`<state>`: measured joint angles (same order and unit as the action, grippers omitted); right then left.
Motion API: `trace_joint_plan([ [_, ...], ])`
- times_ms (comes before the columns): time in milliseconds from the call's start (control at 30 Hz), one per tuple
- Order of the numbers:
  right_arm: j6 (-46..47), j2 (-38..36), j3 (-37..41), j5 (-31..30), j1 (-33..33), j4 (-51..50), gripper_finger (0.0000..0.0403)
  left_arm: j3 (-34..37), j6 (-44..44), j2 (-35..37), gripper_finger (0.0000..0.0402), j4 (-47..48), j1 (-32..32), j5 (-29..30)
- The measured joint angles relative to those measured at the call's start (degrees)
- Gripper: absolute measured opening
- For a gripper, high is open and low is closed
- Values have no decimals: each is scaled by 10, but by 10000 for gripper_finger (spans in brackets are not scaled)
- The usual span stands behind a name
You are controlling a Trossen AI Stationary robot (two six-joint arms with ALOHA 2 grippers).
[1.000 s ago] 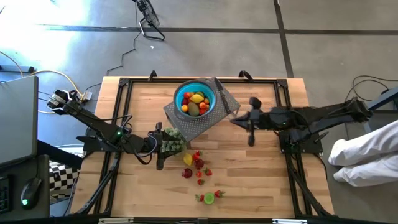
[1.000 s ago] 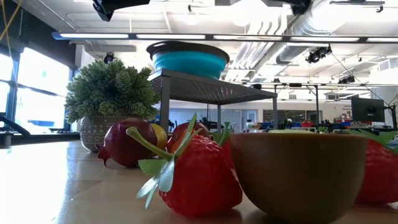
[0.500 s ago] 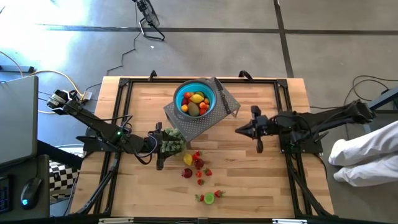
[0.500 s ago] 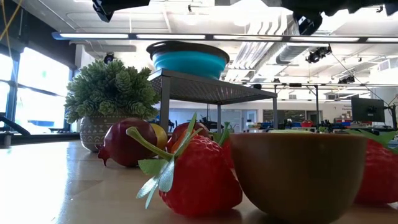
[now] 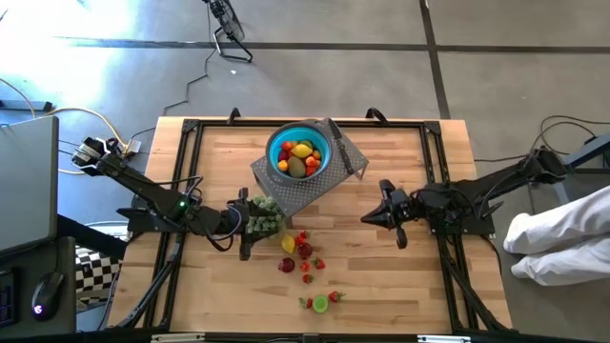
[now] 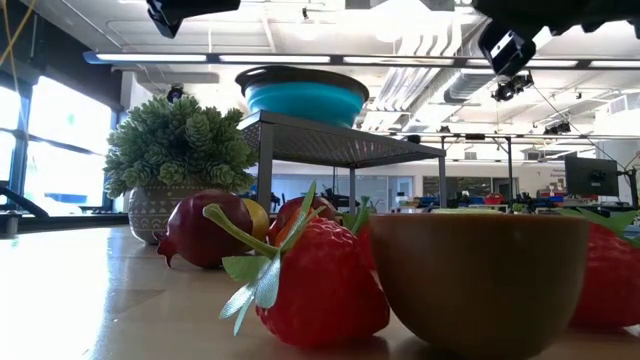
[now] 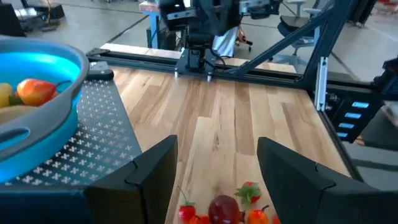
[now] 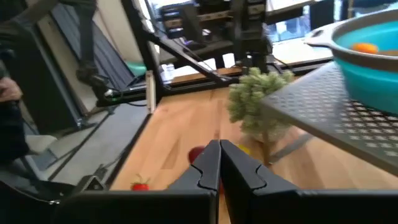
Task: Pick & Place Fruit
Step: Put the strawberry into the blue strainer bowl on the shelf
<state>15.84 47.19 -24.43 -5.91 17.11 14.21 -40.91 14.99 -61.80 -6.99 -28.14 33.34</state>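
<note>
Right end effector (image 5: 367,217) lower, nearer fruit (image 5: 303,250)

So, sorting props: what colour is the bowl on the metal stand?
Bright blue bowl, clearest in the high view.

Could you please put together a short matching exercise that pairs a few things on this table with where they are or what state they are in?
Things:
1. blue bowl
2. left gripper
3. right gripper
4. potted plant

Places or states:
A. shut and empty, above bare wood
B. on the metal rack, holding fruit
C. on the table beside the rack, next to the loose fruit
D. open, holding nothing, beside the plant

Pairs: 1-B, 2-D, 3-A, 4-C
</note>
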Motion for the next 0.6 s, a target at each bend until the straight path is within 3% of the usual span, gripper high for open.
trace_joint_plan([
  [233, 4, 72, 0, -64, 86, 70, 3, 0, 18, 0, 218, 11, 0, -45],
  [600, 11, 205, -17, -110, 180, 220, 3, 0, 22, 0, 218, 27, 0, -48],
])
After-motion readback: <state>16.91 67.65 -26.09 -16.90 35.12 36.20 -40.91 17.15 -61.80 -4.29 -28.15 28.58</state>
